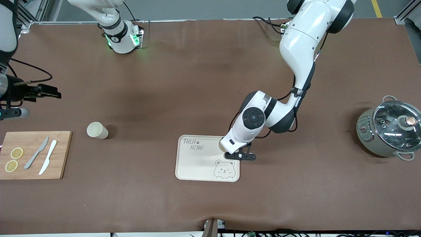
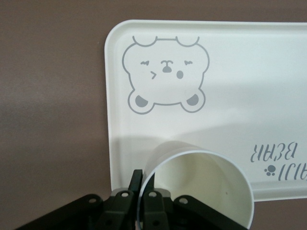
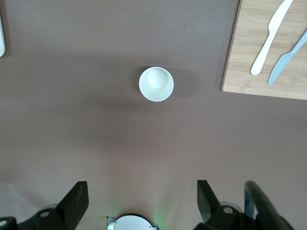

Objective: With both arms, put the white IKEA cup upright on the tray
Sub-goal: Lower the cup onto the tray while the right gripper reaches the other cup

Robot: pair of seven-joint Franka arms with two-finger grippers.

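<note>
A white cup [image 2: 201, 187] stands upright over the cream bear tray [image 2: 240, 72], at the tray's edge toward the left arm's end. My left gripper [image 2: 144, 179] is shut on its rim, one finger inside and one outside. In the front view the left gripper [image 1: 232, 152] hides most of this cup [image 1: 221, 145] above the tray [image 1: 197, 164]. I cannot tell whether the cup touches the tray. A second white cup [image 1: 97, 130] stands on the table toward the right arm's end. My right gripper [image 3: 141, 196] is open and empty, high over the table near this cup [image 3: 156, 84], and also shows in the front view [image 1: 52, 93].
A wooden cutting board [image 1: 33, 154] with lemon slices and two knives lies at the right arm's end, beside the second cup. A grey pot with a glass lid [image 1: 389, 130] stands at the left arm's end. The board also shows in the right wrist view [image 3: 268, 52].
</note>
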